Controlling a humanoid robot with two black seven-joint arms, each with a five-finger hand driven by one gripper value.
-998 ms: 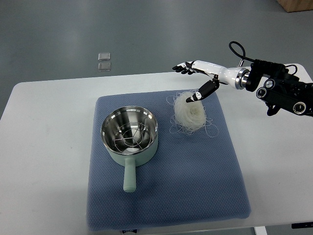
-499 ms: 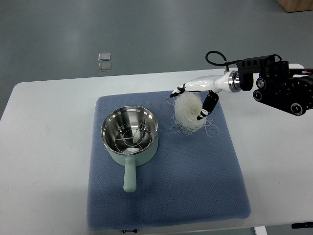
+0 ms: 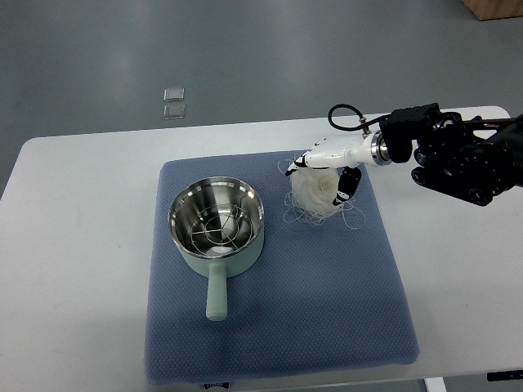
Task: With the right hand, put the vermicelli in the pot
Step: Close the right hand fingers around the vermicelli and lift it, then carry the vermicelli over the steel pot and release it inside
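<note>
Since a second ago we see the right hand come down from above the far edge of the mat onto the vermicelli. Then it hovered open with only the thumb tip near the nest; now the fingers reach over the far side and the thumb is by the near-right side. The arm has also swung in, so the wrist sits closer to the nest.

The nest looks about the same size as before. Fingers are around the vermicelli; we cannot tell whether they have closed on it in a firm hold. The nest rests on the mat, just right of the pot, not yet lifted.

Judgement: at the grasp stage; we cannot tell whether it is complete. Lift and carry left to the pot remain. Loose strands trail around the nest and may drag or shed on the lift.

Count:
- vermicelli nest: one
- pot: one, green body, steel inside, handle toward us, with a wire rack inside
- mat: one, blue, on the white table
- robot hands in view: one, the right; left arm absent
- small clear squares on the floor beyond the table: two
</note>
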